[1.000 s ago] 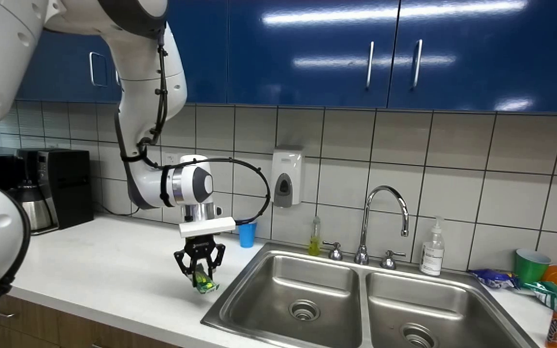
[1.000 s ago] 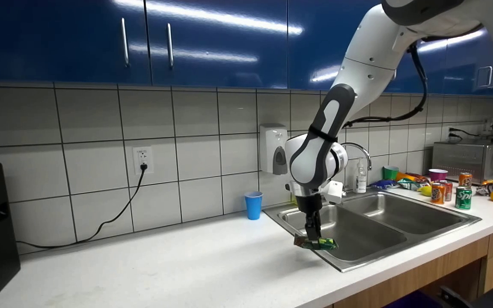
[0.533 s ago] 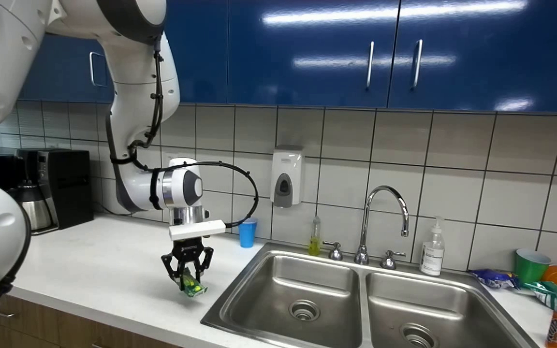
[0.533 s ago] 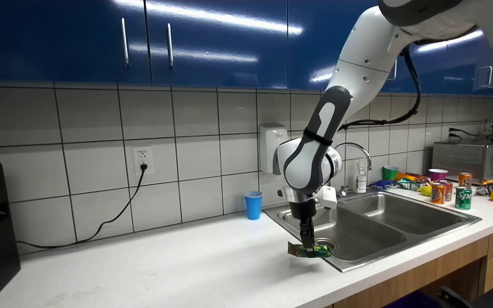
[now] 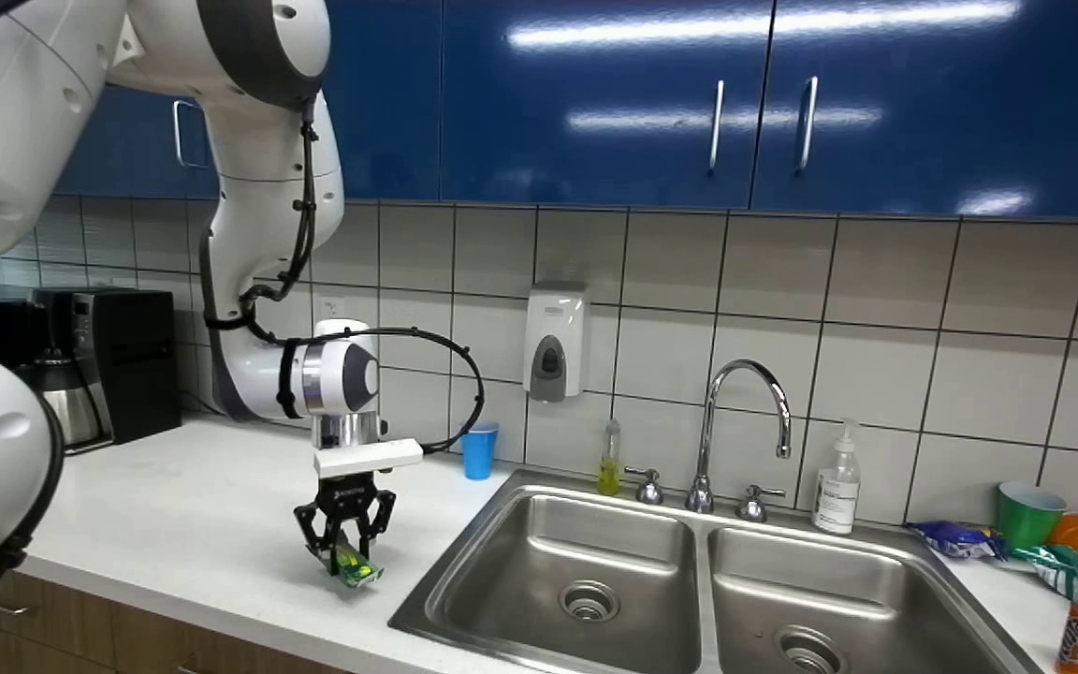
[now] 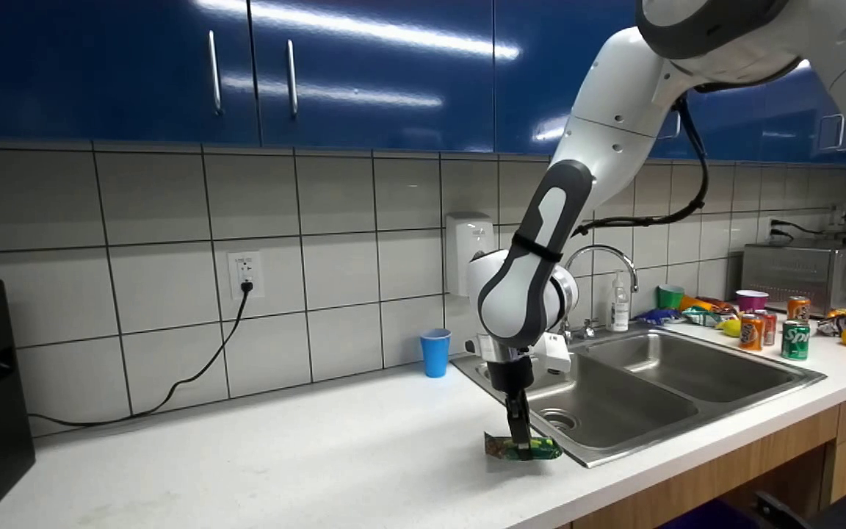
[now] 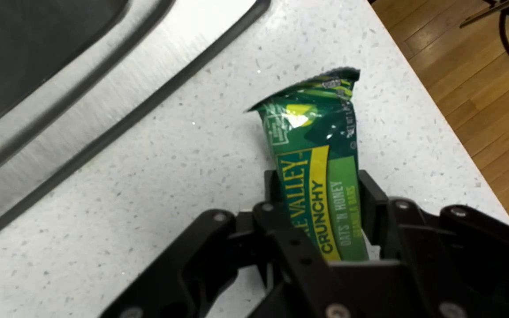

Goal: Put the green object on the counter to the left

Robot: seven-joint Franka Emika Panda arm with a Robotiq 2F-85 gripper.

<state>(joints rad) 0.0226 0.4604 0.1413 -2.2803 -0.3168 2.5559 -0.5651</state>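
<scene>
The green packet is pinched in the gripper

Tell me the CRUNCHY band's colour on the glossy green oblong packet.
The printed band is yellow, clearest in the wrist view.

The rounded white arm has charcoal bands, a black cable and a black claw with round screws.

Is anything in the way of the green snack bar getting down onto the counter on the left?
Nothing visible is. The gripper holds the green bar over the counter, to the left of the sink. The blue cup stands farther back by the tiled wall, so not in between.
</scene>
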